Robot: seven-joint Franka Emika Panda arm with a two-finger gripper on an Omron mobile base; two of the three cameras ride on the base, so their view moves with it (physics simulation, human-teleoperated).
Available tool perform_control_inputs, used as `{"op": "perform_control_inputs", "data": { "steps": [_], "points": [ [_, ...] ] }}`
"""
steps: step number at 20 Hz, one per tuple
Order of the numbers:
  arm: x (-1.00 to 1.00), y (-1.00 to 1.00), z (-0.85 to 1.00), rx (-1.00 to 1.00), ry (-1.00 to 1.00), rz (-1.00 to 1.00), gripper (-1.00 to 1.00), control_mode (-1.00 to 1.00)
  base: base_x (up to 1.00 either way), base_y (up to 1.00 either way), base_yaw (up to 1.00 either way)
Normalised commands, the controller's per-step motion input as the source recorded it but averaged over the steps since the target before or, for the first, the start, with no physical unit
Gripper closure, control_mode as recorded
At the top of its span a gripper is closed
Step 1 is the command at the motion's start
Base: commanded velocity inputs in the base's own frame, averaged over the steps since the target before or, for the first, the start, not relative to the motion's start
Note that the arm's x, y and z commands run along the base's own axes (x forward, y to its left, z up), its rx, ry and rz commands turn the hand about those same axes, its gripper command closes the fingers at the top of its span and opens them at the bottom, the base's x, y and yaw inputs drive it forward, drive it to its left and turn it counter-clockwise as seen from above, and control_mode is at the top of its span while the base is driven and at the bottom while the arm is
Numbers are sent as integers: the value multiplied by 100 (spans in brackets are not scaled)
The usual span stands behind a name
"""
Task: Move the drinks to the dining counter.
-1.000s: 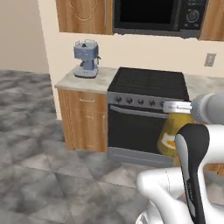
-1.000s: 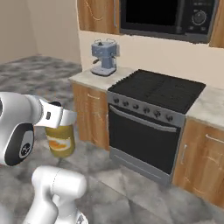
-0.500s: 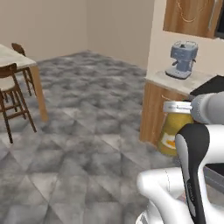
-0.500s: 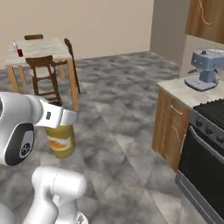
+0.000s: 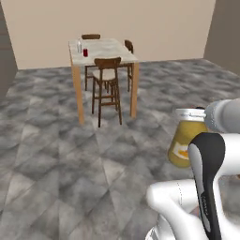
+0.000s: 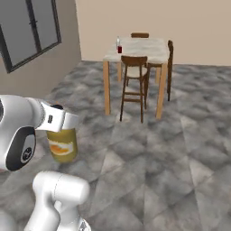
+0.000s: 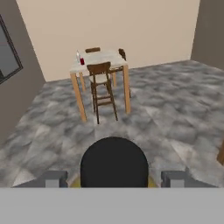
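Orange-juice bottle (image 5: 186,144): carried in the air, well apart from the table (image 5: 105,48).
Claw (image 7: 113,178): clamped around the bottle near its black cap (image 7: 114,162).
Handling: looks large, heavy, smooth; top grip could let it swing.
Table's far corner: red can (image 5: 86,53), slim bottle (image 5: 79,47).

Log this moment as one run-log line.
gripper: shut on orange-juice bottle | dining counter: ahead, holds red can, slim bottle | phase: carrying

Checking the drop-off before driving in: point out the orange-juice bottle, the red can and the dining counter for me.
orange-juice bottle (image 6: 63,146): right base view, on its yellow body below the gripper.
red can (image 5: 86,53): left base view, on its side, standing on the counter.
dining counter (image 5: 110,48): left base view, on a bare part of its marble top.
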Motion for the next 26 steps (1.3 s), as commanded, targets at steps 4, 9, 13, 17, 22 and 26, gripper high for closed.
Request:
{"op": "perform_control_inputs", "data": {
  "steps": [4,9,13,17,22,26],
  "points": [
    [0,0,0,0,0,0,100,100,55,27,61],
    [0,0,0,0,0,0,100,100,98,47,33],
    [0,0,0,0,0,0,100,100,100,23,16],
    [0,0,0,0,0,0,100,100,100,10,9],
    [0,0,0,0,0,0,100,100,100,5,7],
    [0,0,0,0,0,0,100,100,100,49,3]
  ]
}}
